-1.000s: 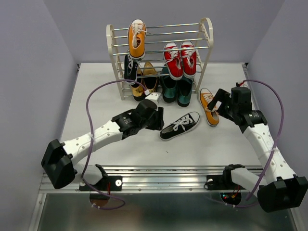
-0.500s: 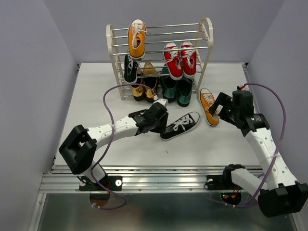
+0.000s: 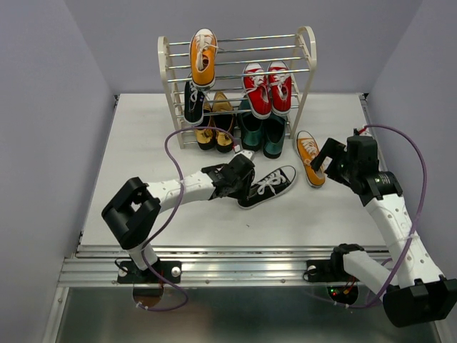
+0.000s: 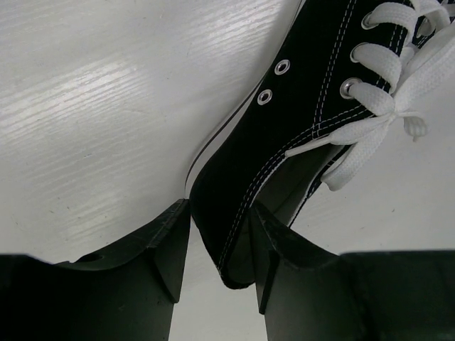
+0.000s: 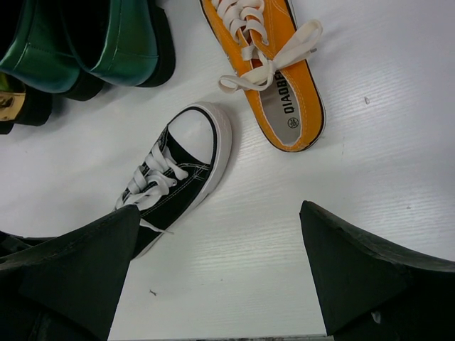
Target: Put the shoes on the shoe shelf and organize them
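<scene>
The cream shoe shelf at the back holds an orange sneaker on its top rods, two red sneakers in the middle and a black sneaker at the left. A second black sneaker lies on the table. My left gripper is closing on the heel wall of that black sneaker, one finger outside and one inside the opening. A second orange sneaker lies to the right. My right gripper hovers open beside it, holding nothing.
A glossy gold pair and a glossy dark green pair stand at the shelf's foot. Purple cables loop over both arms. Grey walls close in the table on the left, right and back.
My left arm has reached to the right, and its gripper has come down onto the heel of the black sneaker on the table. The right arm has shifted only slightly.
</scene>
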Available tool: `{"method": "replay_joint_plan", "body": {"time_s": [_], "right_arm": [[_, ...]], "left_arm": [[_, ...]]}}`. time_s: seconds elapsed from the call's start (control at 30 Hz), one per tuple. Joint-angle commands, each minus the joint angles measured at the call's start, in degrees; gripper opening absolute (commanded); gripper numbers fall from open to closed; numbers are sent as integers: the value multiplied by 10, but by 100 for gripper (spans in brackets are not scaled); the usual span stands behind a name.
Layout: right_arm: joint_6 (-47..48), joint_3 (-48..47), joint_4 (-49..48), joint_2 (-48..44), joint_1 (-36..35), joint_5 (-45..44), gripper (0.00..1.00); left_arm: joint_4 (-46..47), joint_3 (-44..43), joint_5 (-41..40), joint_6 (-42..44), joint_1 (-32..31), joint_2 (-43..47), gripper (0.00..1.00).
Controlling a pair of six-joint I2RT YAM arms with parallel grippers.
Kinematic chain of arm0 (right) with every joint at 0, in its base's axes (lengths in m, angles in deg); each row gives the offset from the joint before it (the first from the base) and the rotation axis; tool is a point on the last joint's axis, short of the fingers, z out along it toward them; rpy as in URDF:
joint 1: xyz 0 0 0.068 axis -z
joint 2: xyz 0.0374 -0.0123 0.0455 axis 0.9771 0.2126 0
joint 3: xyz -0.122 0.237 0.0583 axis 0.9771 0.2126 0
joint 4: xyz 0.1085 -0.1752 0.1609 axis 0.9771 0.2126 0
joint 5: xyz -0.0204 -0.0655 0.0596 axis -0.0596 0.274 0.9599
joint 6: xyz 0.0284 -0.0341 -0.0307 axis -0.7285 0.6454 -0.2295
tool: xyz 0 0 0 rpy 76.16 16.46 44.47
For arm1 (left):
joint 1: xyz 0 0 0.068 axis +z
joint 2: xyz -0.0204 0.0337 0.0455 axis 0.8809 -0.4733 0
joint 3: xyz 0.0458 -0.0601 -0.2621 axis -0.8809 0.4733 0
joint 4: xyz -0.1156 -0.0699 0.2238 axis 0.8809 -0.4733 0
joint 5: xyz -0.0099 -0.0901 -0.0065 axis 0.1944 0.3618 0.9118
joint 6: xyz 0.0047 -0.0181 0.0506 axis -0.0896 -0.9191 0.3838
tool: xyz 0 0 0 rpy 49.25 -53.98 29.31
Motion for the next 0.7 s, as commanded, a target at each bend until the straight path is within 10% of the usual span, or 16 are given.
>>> {"method": "replay_joint_plan", "body": {"time_s": [0.0, 0.13, 0.17, 0.67], "right_arm": [[9, 7, -2, -13, 1, -5, 100], [8, 9, -3, -14, 1, -4, 100], [8, 10, -3, -14, 1, -4, 100], [18, 6, 2, -20, 1, -13, 100]], "left_arm": [[7, -22, 3, 5, -8, -3, 49], [-5, -28, -1, 7, -10, -28, 33], [-13, -31, -1, 7, -13, -35, 2], [-159, -62, -126, -128, -13, 199, 0]]}}
